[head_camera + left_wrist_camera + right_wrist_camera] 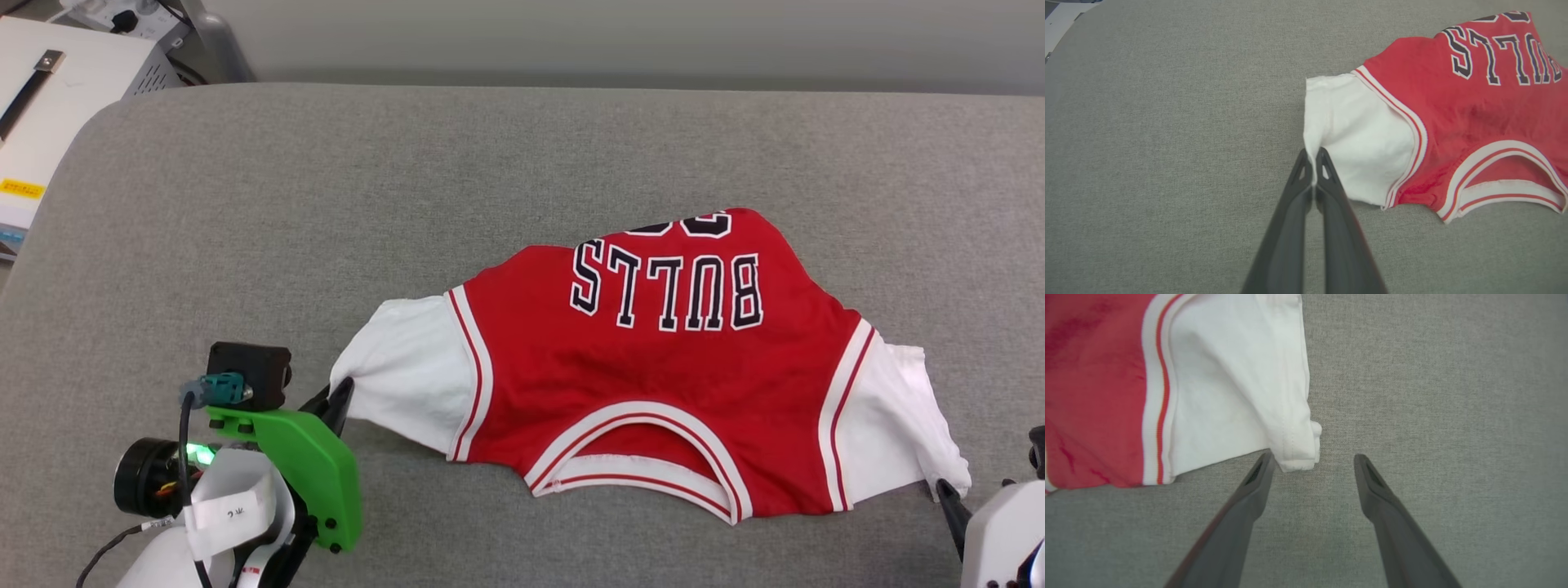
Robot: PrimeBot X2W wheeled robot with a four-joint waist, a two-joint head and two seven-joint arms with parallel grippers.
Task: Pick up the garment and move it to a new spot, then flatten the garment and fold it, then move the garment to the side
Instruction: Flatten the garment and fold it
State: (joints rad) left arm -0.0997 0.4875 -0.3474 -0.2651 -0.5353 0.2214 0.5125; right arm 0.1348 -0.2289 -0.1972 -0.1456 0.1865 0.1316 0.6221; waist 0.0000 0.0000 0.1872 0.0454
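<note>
Far L, off the corner of the grey padded surface, you've got a white equipment box w/ a yellow label. Near L on that surface sits your L gripper, behind its green bracket. In the L wrist view the two dark fingers are pressed together, w/ a thin fold of white cloth pinched between the tips, so it's clamped on the outer hem of the L sleeve. The garment lies spread on the surface, centre to R of you, neck opening toward the near edge, so the "BULLS" print reads upside down from the head cam. The "23" is cut off at the far edge, where the red body rounds over; can't tell how the hem sits beyond that. The L sleeve is puffed up a bit, not flat, and striped trim runs along both armholes and the neck. On the R side, the R sleeve tapers to a bunched corner at the near R. Your R gripper is just there, low at the near R of the head view. In the R wrist view its fingers are spread wide apart, holding nothing. The sleeve's hemmed corner sits at the tip of one finger and pokes partway into the gap; the other finger is over bare grey cloth.
</note>
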